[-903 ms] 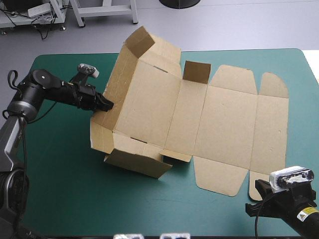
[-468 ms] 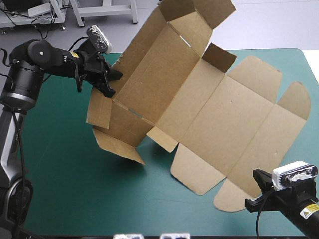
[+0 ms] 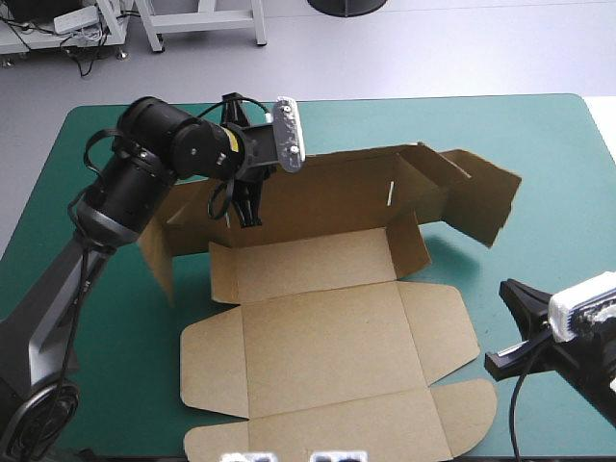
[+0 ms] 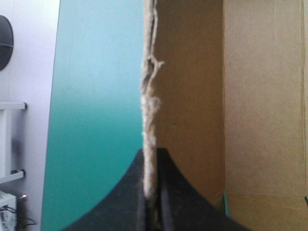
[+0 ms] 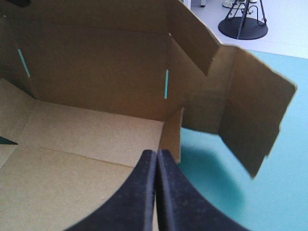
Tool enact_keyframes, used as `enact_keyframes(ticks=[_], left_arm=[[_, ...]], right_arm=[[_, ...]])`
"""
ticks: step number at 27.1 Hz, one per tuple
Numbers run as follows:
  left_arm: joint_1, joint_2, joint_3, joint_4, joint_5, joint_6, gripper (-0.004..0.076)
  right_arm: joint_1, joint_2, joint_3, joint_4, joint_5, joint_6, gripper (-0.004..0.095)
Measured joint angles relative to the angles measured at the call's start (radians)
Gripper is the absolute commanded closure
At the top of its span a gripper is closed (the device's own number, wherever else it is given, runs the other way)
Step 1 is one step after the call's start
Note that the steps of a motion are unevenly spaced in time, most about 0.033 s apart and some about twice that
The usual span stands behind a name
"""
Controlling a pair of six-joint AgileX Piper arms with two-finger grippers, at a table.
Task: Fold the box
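The brown box [image 3: 327,327] lies mostly flat in mid-table, its lid panels reaching the near edge. Its long far wall [image 3: 337,197] stands upright, with an end flap [image 3: 481,197] jutting right above the cover. My left gripper [image 3: 246,210] is shut on that wall's top edge near its left end. In the left wrist view the board's frayed edge [image 4: 148,110] runs straight between the black fingers [image 4: 152,192]. My right gripper [image 3: 500,361] hovers off the box's right side, shut and empty. Its tip [image 5: 156,156] points at the box floor [image 5: 82,139] beside a short raised flap [image 5: 172,132].
The teal-green cover [image 3: 106,318] shows left of the box, and also to its right [image 3: 539,241] under the jutting flap. A side flap [image 3: 159,255] hangs off the wall's left end. The box's near flaps reach the table's near edge [image 3: 318,448].
My left gripper has swung the box down from a high tilt and turned it; the long wall now stands along the far side. My right gripper has risen.
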Motion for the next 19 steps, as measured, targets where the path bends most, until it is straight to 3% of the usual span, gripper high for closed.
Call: enact_keyframes(ticks=[5,14,16,19], left_arm=[[-0.099,0.0,0.0,0.155,-0.039,-0.043,0.0733],[-0.116,-0.01,0.09,0.229,-0.152,-0.002,0.0733],[-0.116,-0.022,0.15,0.249,-0.224,0.002,0.0733],[-0.116,-0.045,0.277,0.27,-0.454,-0.002,0.0733]], right_arm=[[0.0,0.109,-0.136,0.01,0.004,-0.041,0.0928],[0.0,0.318,-0.385,0.006,0.037,-0.061,0.0928],[0.0,0.372,-0.426,0.006,0.037,-0.061,0.0928],[0.0,0.499,-0.509,0.004,0.061,-0.061,0.0928]])
